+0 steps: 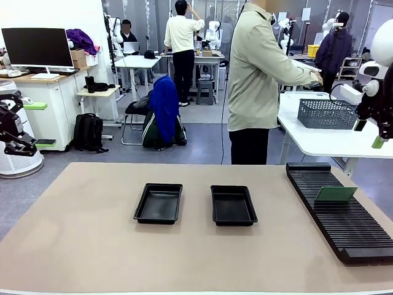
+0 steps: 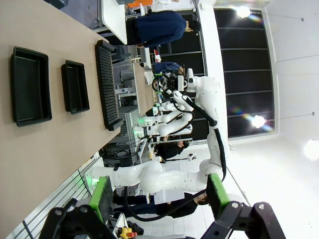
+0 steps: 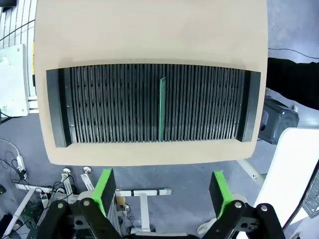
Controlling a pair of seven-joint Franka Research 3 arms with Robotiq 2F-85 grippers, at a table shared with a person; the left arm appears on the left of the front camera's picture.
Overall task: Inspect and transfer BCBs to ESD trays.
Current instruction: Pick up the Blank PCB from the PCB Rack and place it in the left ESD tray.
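Two empty black ESD trays [image 1: 158, 203] [image 1: 233, 204] lie side by side mid-table; the left wrist view shows them too [image 2: 31, 85] [image 2: 75, 86]. One green BCB [image 1: 335, 194] stands upright in a slot of the long black ribbed rack [image 1: 341, 212] at the right. From above it appears edge-on [image 3: 162, 108]. My right gripper [image 1: 368, 135] [image 3: 162, 191] hangs open high above the rack's outer side, holding nothing. At the table's far left, my left gripper [image 1: 38, 125] [image 2: 159, 196] is open and empty, raised off the table and pointing across it.
A person in a pale jacket [image 1: 258, 80] stands beyond the far edge, turned toward a white side table with a mesh basket [image 1: 326, 114]. The tan tabletop [image 1: 92, 246] is bare around the trays. The rack [image 3: 154, 102] runs along the table's right edge.
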